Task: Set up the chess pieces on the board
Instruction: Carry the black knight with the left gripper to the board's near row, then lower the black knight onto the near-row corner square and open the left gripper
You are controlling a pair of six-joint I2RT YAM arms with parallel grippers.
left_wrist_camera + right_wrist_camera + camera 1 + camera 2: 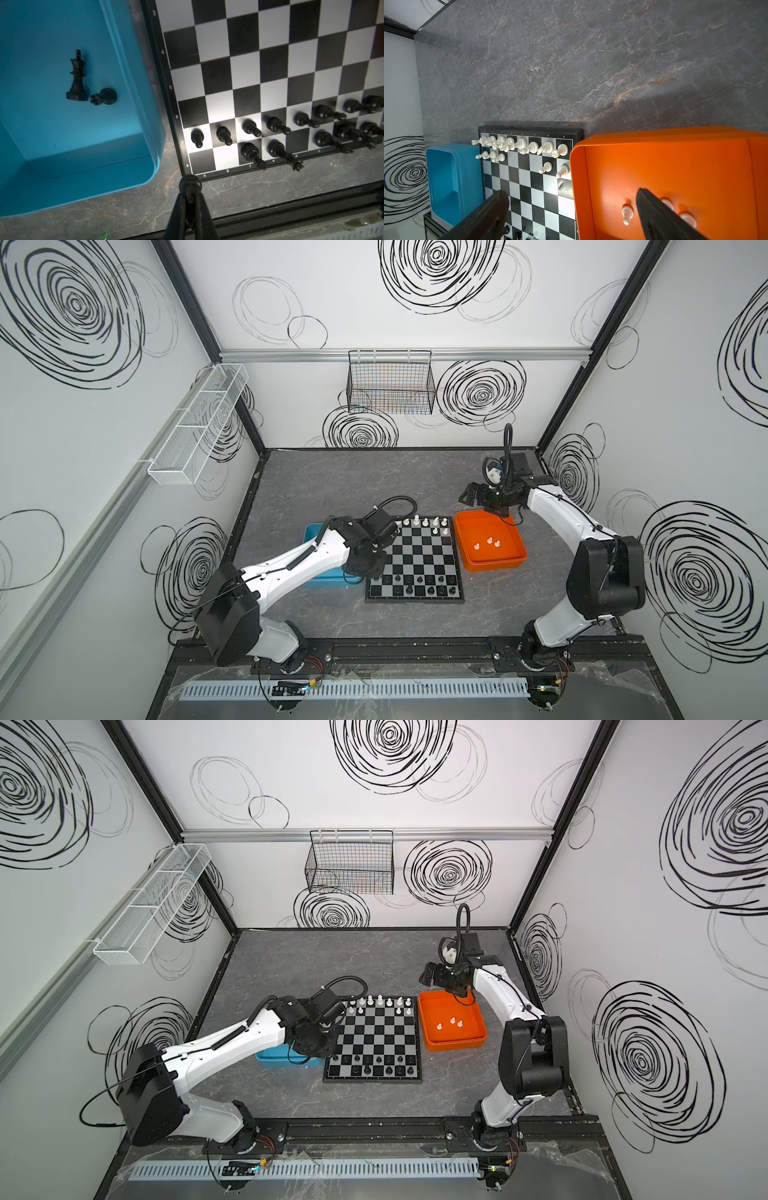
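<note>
Only the left wrist view shows the left gripper (190,194) clamped on a black piece (190,182) — right gripper (571,196) gapes, empty.

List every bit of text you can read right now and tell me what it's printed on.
"3", "4", "5", "6", "7", "8": printed along one frame edge of the board, left wrist view.
"h", "g", "f", "e", "d", "c": along the adjoining frame edge.
"a": far frame edge, right wrist view; the neighbouring letters are too blurred.
No text seen on the blue tray or the orange tray.
</note>
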